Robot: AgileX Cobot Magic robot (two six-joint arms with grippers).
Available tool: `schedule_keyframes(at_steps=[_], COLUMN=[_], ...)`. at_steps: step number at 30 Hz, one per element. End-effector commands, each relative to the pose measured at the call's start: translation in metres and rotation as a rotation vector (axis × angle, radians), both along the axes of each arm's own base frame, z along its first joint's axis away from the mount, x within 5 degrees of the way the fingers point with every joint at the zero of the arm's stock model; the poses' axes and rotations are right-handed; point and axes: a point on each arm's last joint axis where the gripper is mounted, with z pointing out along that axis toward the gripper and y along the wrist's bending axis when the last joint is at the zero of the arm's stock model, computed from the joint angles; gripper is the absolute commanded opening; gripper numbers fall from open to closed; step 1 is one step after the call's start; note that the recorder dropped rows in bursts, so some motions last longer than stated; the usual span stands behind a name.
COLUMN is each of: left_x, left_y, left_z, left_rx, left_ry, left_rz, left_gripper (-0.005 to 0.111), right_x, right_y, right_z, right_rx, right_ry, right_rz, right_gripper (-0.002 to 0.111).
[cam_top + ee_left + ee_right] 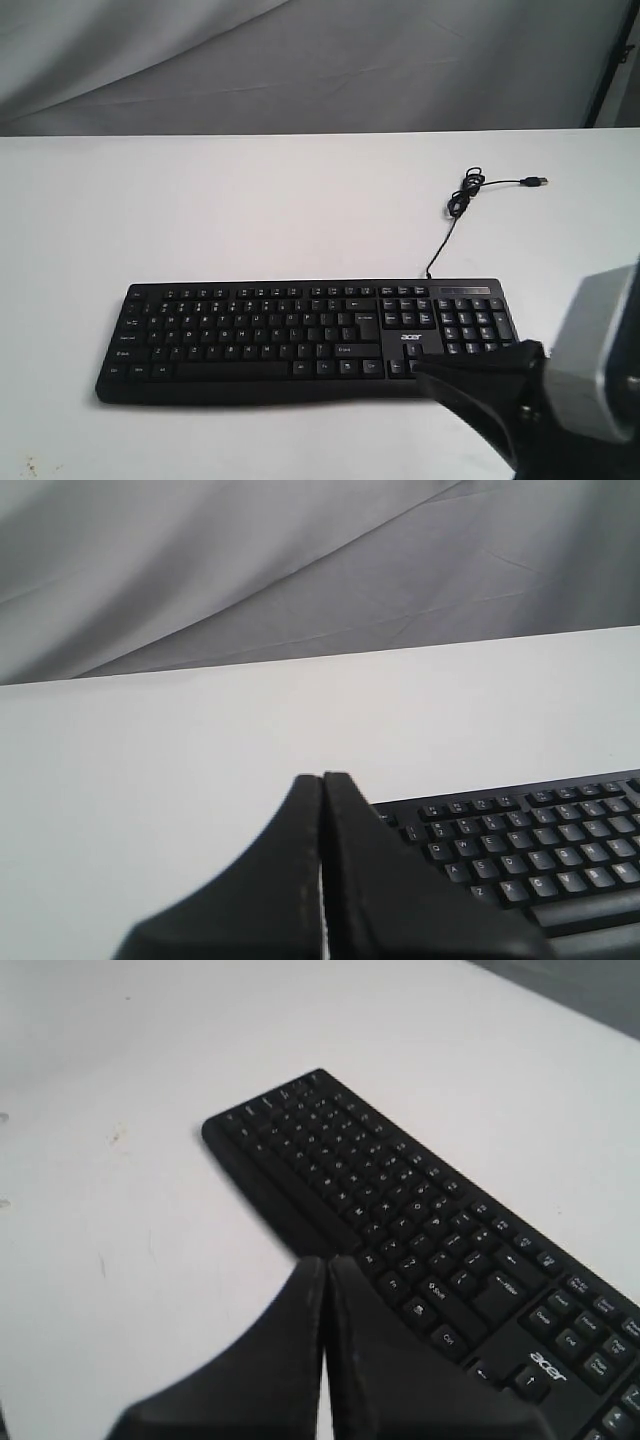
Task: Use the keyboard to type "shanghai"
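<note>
Here, a white tabletop [250,200] before a grey draped cloth [300,60] carries the keyboard [300,340] across the exterior view's lower middle; left pincer [322,777] and right pincer [326,1259] are both clenched, empty.

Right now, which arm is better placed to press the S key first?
Left. The left gripper, shut, points at the letter end of the keyboard; the right gripper, also shut, hangs by the acer logo, far from S.
</note>
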Motion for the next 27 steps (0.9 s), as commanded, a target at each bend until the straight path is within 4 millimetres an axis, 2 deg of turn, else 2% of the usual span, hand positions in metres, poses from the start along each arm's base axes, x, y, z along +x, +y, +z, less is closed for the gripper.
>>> schedule_keyframes(at_steps=[1,8,14,20,27], left_x=[0.000,0.000,0.000,0.000,0.000], left_y=[0.000,0.000,0.000,0.000,0.000], left_z=[-0.001,-0.001,-0.001,-0.001,-0.001], left_rx=[-0.002,-0.002,-0.002,-0.002,-0.003], left_ry=[-0.002,-0.002,-0.002,-0.002,-0.004], left_rz=[-0.003,-0.003,-0.003,-0.003,-0.003], left_gripper=[0.000,0.000,0.000,0.000,0.000], right_x=[-0.014,-0.021,-0.031,-0.044,-0.047], right_y=[-0.022,-0.063,-0.087,-0.103,-0.105], right_z=[0.004,0.001,-0.004,-0.011,-0.026], right_rx=[0.081,0.185,0.232,0.253,0.157], right_ry=[-0.070,-0.182,-0.312,-0.434,-0.330], right_rz=[-0.012,-0.222,-0.373,-0.488,-0.510], right_gripper=[0.000,0.000,0.000,0.000,0.000])
